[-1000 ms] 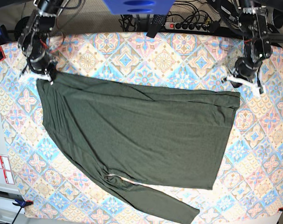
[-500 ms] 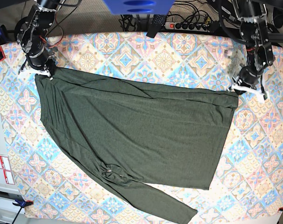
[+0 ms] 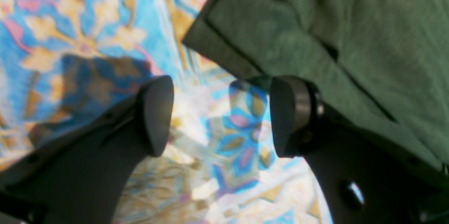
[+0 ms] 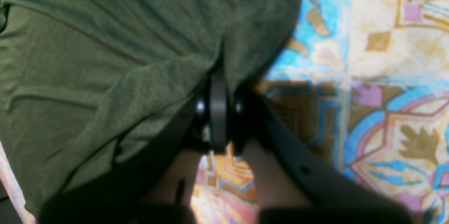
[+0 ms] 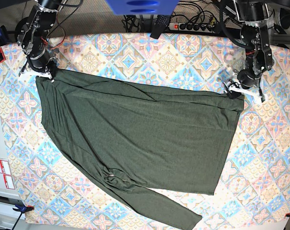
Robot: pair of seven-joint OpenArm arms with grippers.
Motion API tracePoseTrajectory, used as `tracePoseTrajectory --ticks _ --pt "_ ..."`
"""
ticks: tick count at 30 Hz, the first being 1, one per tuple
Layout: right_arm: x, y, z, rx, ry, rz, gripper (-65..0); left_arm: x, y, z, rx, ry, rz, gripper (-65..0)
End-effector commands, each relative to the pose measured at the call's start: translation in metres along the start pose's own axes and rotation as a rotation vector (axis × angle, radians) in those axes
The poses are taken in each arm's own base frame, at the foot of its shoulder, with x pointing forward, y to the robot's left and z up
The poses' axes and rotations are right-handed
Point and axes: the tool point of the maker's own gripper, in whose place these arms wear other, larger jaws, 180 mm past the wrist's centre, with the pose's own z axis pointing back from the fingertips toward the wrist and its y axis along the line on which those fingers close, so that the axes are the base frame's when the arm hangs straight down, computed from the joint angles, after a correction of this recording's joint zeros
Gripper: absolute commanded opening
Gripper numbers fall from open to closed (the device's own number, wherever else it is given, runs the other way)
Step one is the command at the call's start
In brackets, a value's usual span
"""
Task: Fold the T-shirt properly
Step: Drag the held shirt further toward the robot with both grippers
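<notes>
The patterned tablecloth (image 5: 135, 52) is carrying the T-shirt (image 5: 140, 134) (soft, limp knit, best pinched at corners); right gripper (image 4: 218, 87) is clamping fabric, left gripper (image 3: 221, 115) is standing released.

Olive-green T-shirt (image 5: 140, 134) spread flat, sleeve trailing

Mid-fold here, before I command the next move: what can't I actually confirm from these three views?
- How much T-shirt cloth the shut right gripper pinches: its fingers cover the fold in the right wrist view, and it is too small in the base view.
- Whether the open left gripper touches the hem: right finger covers it, picture blurred.
- Collar: too small in the base view.
- Second sleeve: not seen in any view.
</notes>
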Motion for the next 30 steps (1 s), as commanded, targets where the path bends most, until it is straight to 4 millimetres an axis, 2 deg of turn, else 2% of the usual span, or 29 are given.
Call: tracePoseTrajectory --ticks 1,9,15,22,23,25,30 --pt "0.011 0.002 0.003 0.002 -0.026 0.018 -65.0 0.016 -0.005 0.002 -0.018 -0.042 -0.006 -21.6" --pt "0.011 0.003 0.002 0.003 -0.024 0.019 -65.0 0.003 0.009 -0.013 0.014 0.010 0.043 -21.4" --pt "0.010 0.003 0.002 0.004 -0.023 0.020 -65.0 0.008 0.009 -0.018 0.018 -0.009 0.051 -21.5" --pt "0.010 0.003 0.002 0.004 -0.023 0.020 -65.0 0.015 -0.005 -0.031 -0.004 -0.009 0.085 -22.3" --pt "0.010 0.003 0.002 0.004 -0.023 0.020 -65.0 0.016 -0.006 -0.032 -0.005 -0.008 0.086 -24.1" --pt "0.010 0.003 0.002 0.004 -0.023 0.020 -65.0 0.019 -0.009 -0.032 -0.012 -0.012 0.089 -32.0" --pt "0.011 0.002 0.002 0.003 -0.025 0.019 -65.0 0.022 -0.011 -0.032 -0.017 -0.017 0.091 -65.0"
